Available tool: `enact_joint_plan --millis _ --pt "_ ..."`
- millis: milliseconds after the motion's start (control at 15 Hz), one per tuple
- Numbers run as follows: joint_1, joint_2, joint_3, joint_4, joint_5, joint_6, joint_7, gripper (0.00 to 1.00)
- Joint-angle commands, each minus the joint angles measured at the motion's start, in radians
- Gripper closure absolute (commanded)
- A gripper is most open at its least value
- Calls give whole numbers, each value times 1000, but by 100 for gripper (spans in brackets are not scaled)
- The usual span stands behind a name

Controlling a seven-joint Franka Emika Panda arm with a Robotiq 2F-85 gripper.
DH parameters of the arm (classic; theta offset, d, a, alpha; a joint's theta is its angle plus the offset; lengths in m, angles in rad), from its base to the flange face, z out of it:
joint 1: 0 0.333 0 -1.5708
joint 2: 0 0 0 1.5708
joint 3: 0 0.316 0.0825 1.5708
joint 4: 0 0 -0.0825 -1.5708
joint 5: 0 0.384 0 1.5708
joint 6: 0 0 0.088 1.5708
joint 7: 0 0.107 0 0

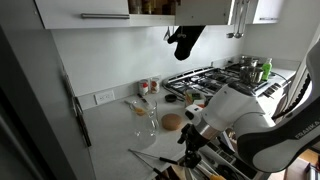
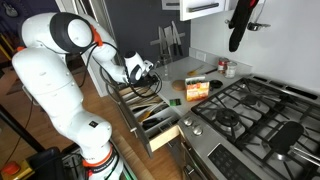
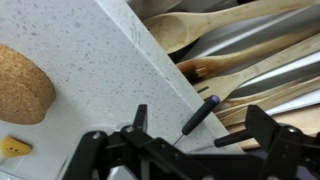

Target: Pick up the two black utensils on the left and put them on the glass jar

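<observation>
Black utensils: two are made out, and none is held. The desk is shown in both exterior views, with the open drawer below its front edge. The glass jar is stood back from that edge, near the cork lid. One black utensil is laid on the desk, reaching over the desk's edge, long axis crosswise to it. The fingers are spread and empty, one either side of the handle. Closure across that axis is judged to be needed next.
</observation>
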Motion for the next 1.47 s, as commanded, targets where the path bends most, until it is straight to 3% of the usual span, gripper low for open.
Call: enact_joint_plan --millis 0,200,267,1200,1333,1400 --pt "-62 45 -20 44 -248 22 198 0" --pt "-49 69 -20 90 -294 5 302 0" --pt "-58 43 -23 62 -261 13 240 0" --pt "-49 78 -16 101 -246 2 268 0" --pt "-45 94 -4 113 -212 9 257 0" --pt "-90 109 62 116 -178 32 237 0"
